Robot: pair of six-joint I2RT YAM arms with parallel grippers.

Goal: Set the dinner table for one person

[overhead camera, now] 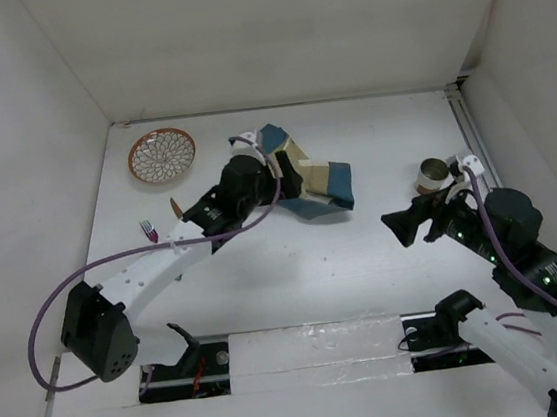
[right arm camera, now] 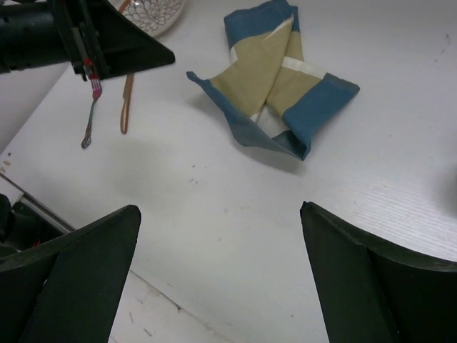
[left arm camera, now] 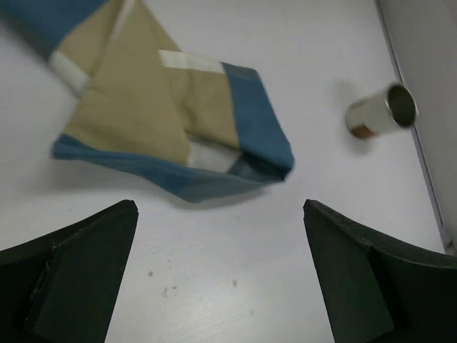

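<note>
From above, the white tabletop [overhead camera: 298, 287] carries everything. A crumpled blue-and-tan cloth [overhead camera: 318, 182] lies toward the far side, a patterned plate [overhead camera: 162, 155] is at the far left, a pink fork [overhead camera: 147, 229] is nearer, and a metal cup [overhead camera: 433, 174] is at the right.

In the left wrist view, the left pincer [left arm camera: 220, 211] stands wide open and holds nothing. The folded cloth lies just beyond its fingers, not touching them.

In the right wrist view, the right pincer [right arm camera: 220, 209] is also wide open and empty, well apart from the cloth.

I think the step is to spread the cloth flat. It is better to pinch one free corner, not the thick fold, and pull low while the other arm pins the opposite edge.
</note>
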